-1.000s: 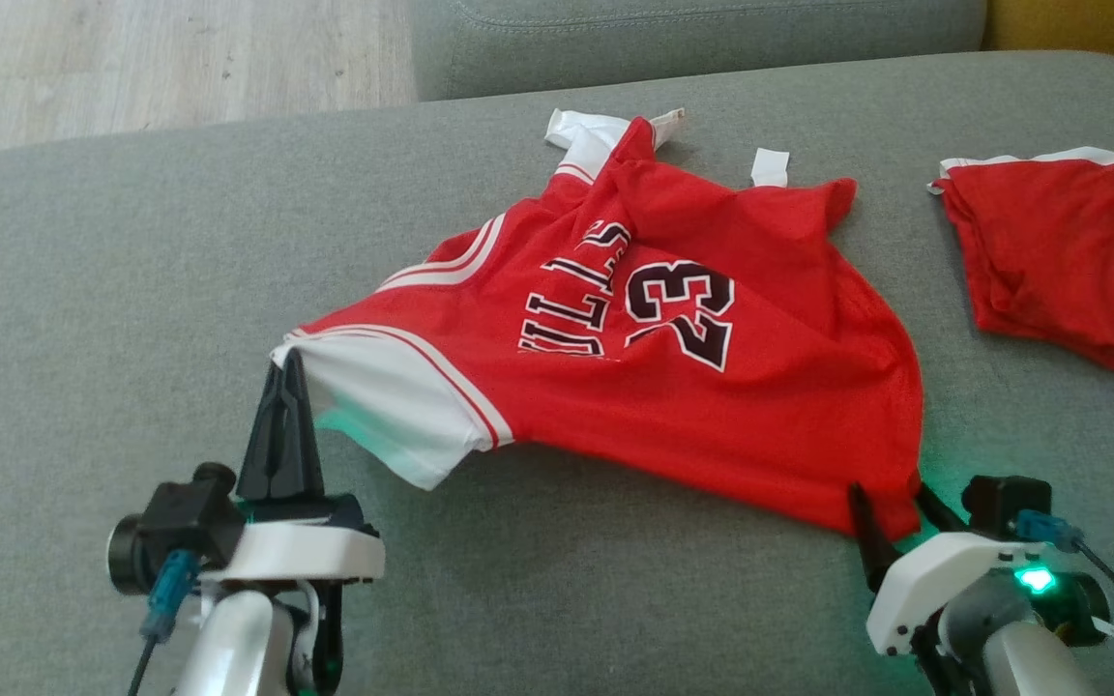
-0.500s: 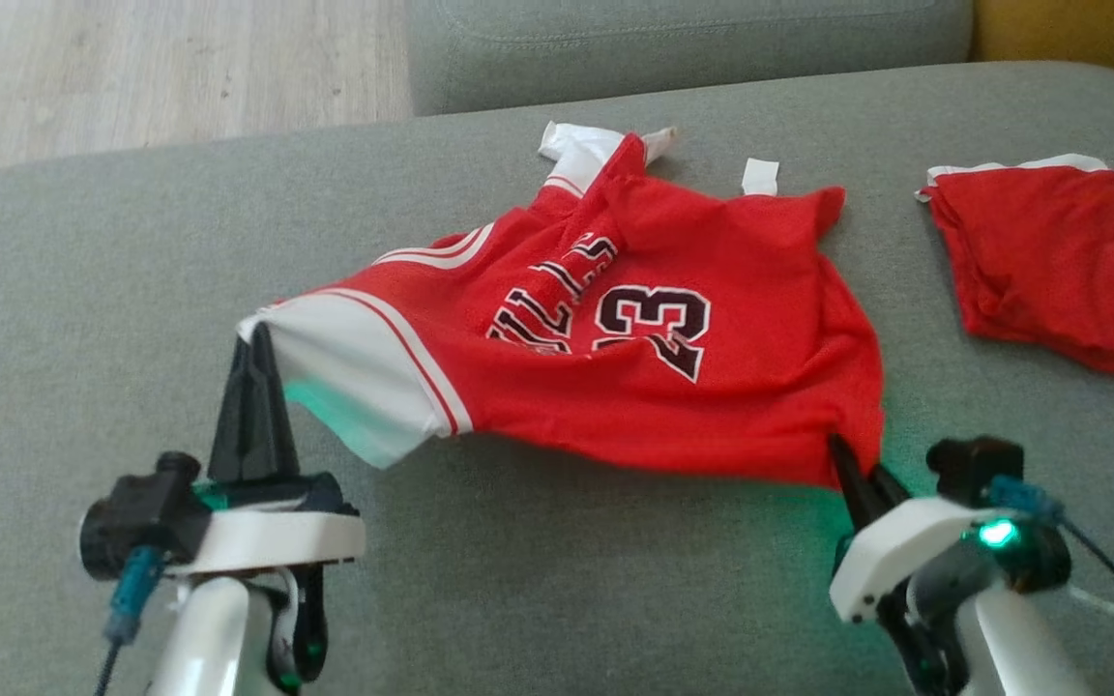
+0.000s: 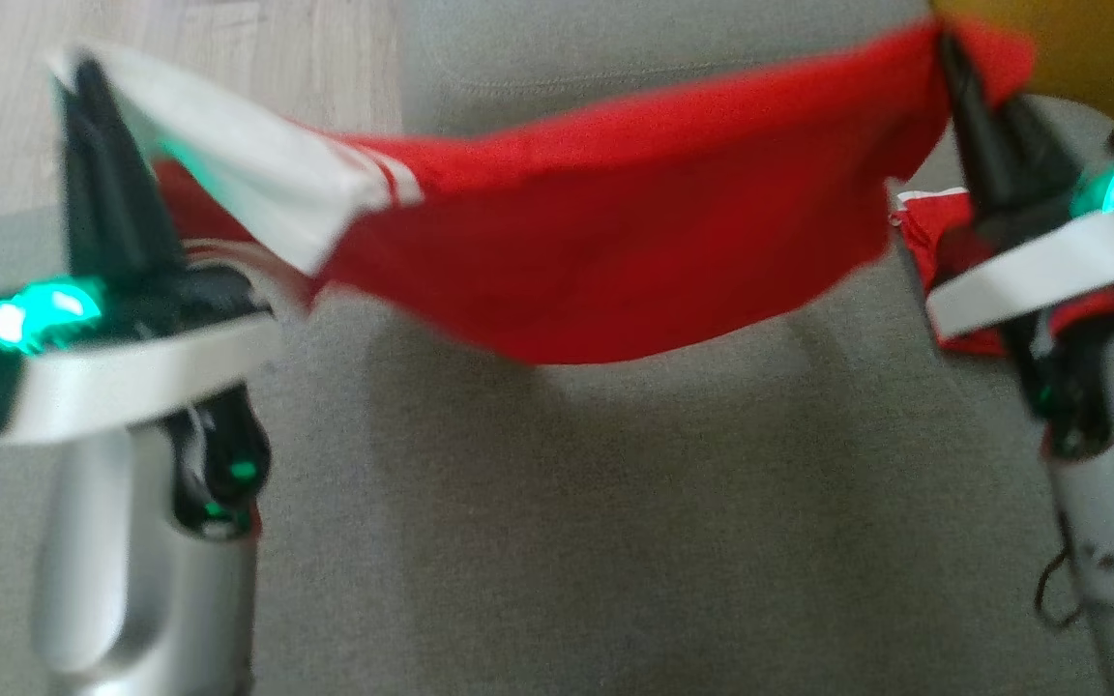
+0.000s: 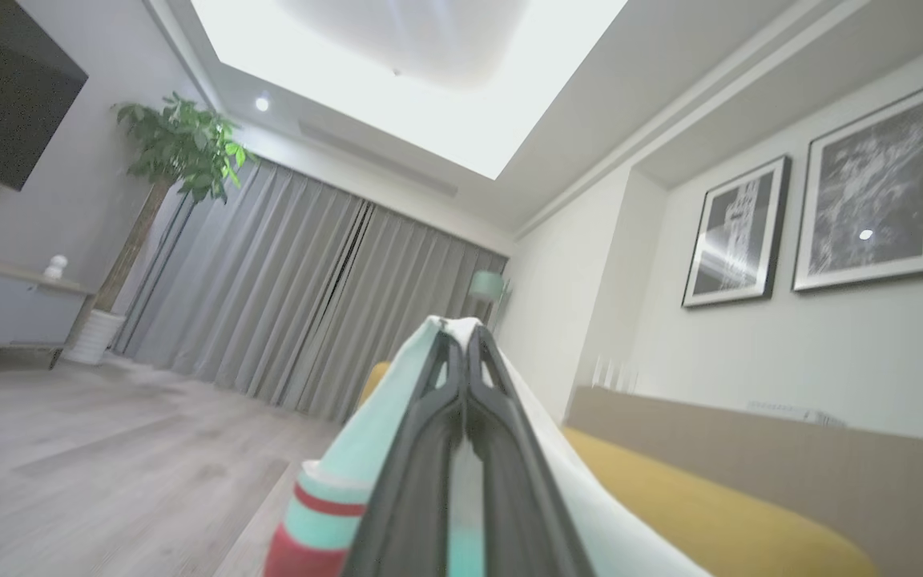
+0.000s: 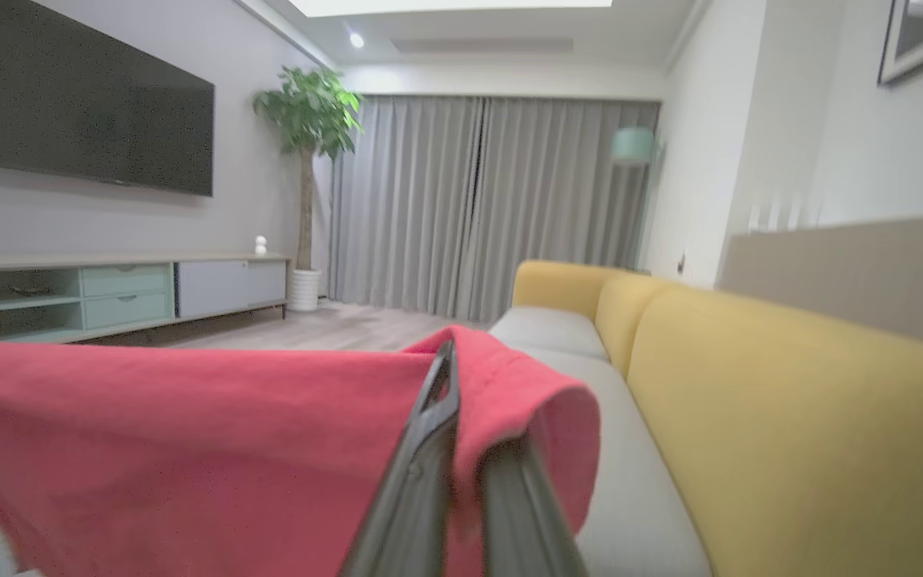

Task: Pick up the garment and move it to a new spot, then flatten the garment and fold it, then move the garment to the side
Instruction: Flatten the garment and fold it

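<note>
The garment (image 3: 615,222) is a red jersey with a white, red-striped side panel, and it hangs stretched in the air above the grey sofa seat (image 3: 615,522). My left gripper (image 3: 83,82) is shut on its white corner at the upper left. At the upper right my right gripper (image 3: 949,53) is shut on its red corner. The left wrist view has the left gripper (image 4: 459,336) with white cloth pinched between its fingers. Red cloth (image 5: 189,449) drapes over the right gripper (image 5: 452,353) in the right wrist view.
A second red cloth (image 3: 934,242) lies on the seat at the right, partly behind my right arm. Another grey seat cushion of the sofa runs across the top, with wooden floor (image 3: 228,58) to its left. A yellow sofa (image 5: 750,417) lies ahead in the right wrist view.
My right gripper has closed on the garment's red corner. Both arms have lifted the garment off the seat and spread it between them. The head camera has shifted too.
</note>
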